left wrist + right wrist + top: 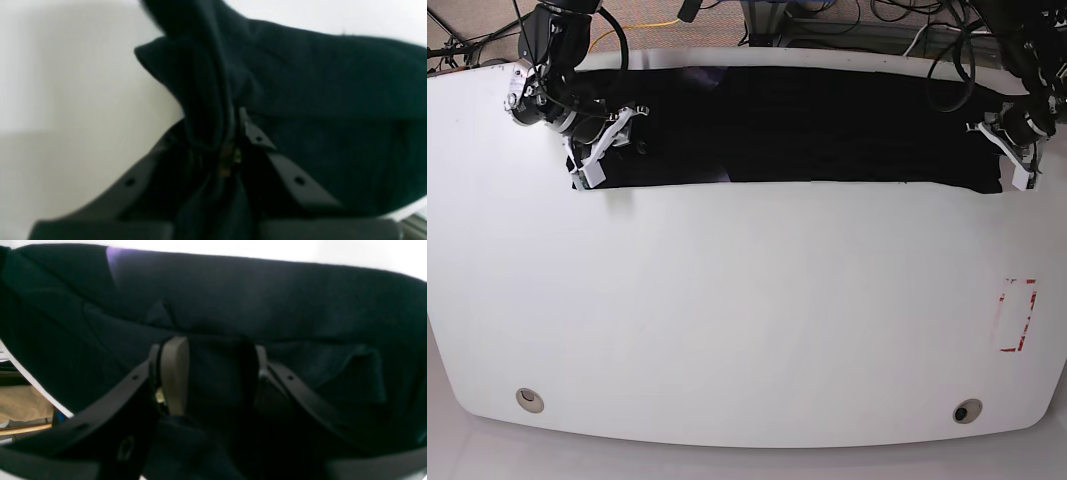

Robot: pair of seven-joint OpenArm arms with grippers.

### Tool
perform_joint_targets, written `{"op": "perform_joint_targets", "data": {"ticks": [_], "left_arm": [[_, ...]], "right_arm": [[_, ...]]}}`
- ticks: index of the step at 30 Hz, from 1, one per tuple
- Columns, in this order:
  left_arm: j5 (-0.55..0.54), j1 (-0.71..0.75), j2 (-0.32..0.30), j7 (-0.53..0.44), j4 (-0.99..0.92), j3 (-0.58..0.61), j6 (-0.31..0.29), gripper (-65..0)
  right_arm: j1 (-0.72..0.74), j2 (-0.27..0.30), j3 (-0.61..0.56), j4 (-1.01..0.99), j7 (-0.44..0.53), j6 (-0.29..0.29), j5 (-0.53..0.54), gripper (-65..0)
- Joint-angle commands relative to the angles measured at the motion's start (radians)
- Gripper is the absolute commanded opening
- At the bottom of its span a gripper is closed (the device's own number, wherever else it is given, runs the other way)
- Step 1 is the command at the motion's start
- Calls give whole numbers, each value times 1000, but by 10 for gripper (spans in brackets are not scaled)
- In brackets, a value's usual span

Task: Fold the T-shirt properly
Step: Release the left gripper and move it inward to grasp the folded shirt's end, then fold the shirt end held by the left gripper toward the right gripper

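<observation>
Left wrist cam first: my left gripper point(233, 146) is pinched tight on a bunched fold of the black T-shirt point(317, 83), fabric squeezed right between the two fingers. The rest of the shirt spreads off to the right over the white table point(66, 100). It's a bit blurry, so no finer detail.

Right wrist cam: my right gripper point(213, 376) sits about half open with shirt fabric point(233, 290) filling the gap between the pads. One tan pad point(175, 373) shows clearly on the left. Honestly I can't tell whether it's actually clamping the cloth or just parked over it.

Base cam: the T-shirt point(827, 130) lies as a long black band along the far edge of the table point(747, 320). My right gripper point(587, 165) is at its left end, my left gripper point(1017, 160) at its right end. There's a red-marked rectangle point(1017, 315) near the table's right side.
</observation>
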Motion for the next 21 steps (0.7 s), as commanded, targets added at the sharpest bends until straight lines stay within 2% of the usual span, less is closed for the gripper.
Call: {"op": "perform_joint_targets", "data": {"ticks": [1,5,9,15,21], "left_arm": [[-19,11,9,-13,161,0,-4,-650],[-19,53,43,-13,351,75,-4,-650],[-21,108,54,-13,480,238,-4,-650],[-41,85,74,-13,477,494,-4,-650],[-33,28,156,-13,457,618,-4,-650]], "right_arm": [[-1,8,3,9,-20,-2,-19,-396],[1,8,5,6,-19,-2,-26,-396],[1,8,5,4,-19,-2,-27,-396],[1,8,5,4,-19,-2,-29,-396],[1,8,5,7,-19,-2,-27,-396]]}}
